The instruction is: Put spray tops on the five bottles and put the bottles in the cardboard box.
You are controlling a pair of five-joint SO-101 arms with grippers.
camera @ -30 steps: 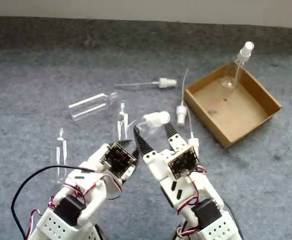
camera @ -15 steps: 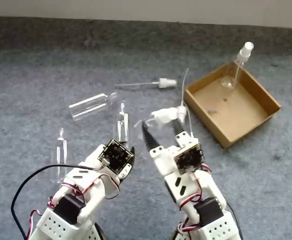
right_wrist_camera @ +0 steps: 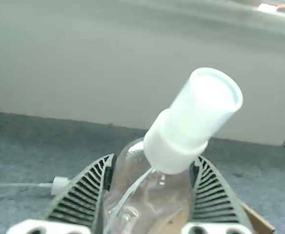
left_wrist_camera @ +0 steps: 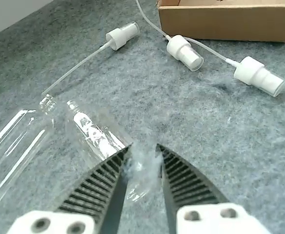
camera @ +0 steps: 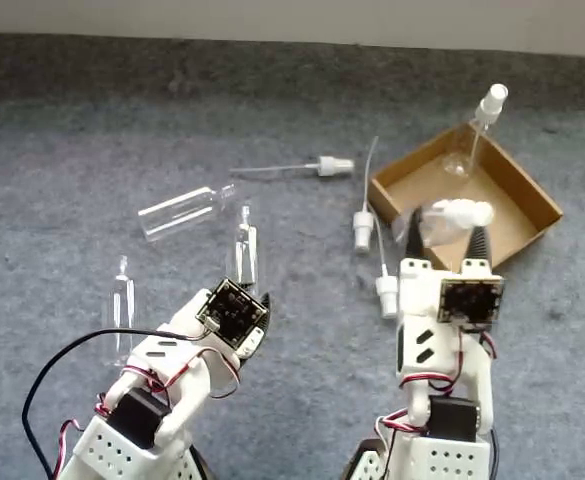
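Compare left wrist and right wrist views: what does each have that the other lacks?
Left wrist: left gripper open over an uncapped bottle lying on the carpet, a second uncapped bottle beside it, and three loose spray tops.
Right wrist: right gripper shut on a capped bottle, pale wall behind.
Both: carpet, cardboard box, and likely the same long-tubed spray top.

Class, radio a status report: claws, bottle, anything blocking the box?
Right claw shut on capped bottle, over cardboard box's near edge. Left claw open at lying uncapped bottle. Another capped bottle in box's far corner.
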